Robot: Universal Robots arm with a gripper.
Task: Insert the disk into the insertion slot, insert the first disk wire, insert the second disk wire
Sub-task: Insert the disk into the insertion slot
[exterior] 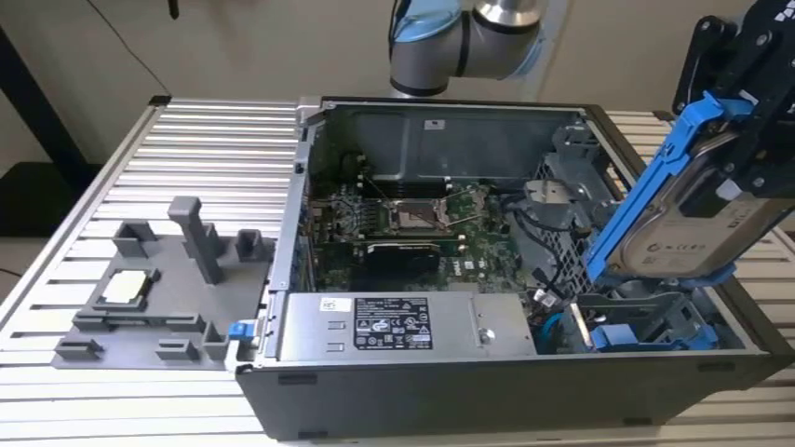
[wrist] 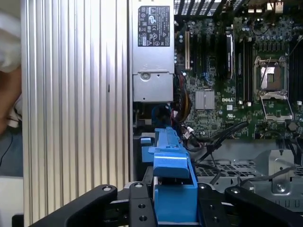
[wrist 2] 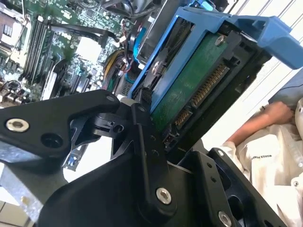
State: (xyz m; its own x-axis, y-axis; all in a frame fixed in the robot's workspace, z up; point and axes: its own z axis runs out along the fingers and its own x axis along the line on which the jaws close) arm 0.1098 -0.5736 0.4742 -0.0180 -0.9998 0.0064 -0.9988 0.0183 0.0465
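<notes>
The disk (exterior: 680, 233), a silver drive in a bright blue carrier frame, hangs steeply tilted over the exterior view's right end of the open computer case (exterior: 435, 372). My gripper (exterior: 743, 177) is shut on its upper part. The disk's lower end stands just above the insertion slot (exterior: 646, 317) in the drive cage. In the second wrist view the disk's green circuit board and connector (wrist 2: 199, 71) face the camera between my gripper's (wrist 2: 184, 111) black fingers. In the first wrist view the blue carrier (wrist: 173, 163) sticks out from my gripper (wrist: 173, 201) toward the case. Loose black wires (exterior: 553, 328) lie beside the slot.
Another blue-tabbed carrier (exterior: 617, 337) sits low in the cage. The motherboard (exterior: 397, 223) and power supply (exterior: 372, 326) fill the case. A grey fixture (exterior: 162, 279) stands on the slatted table at the exterior view's left. A person's hand (wrist 2: 277, 114) rests close by outside the case.
</notes>
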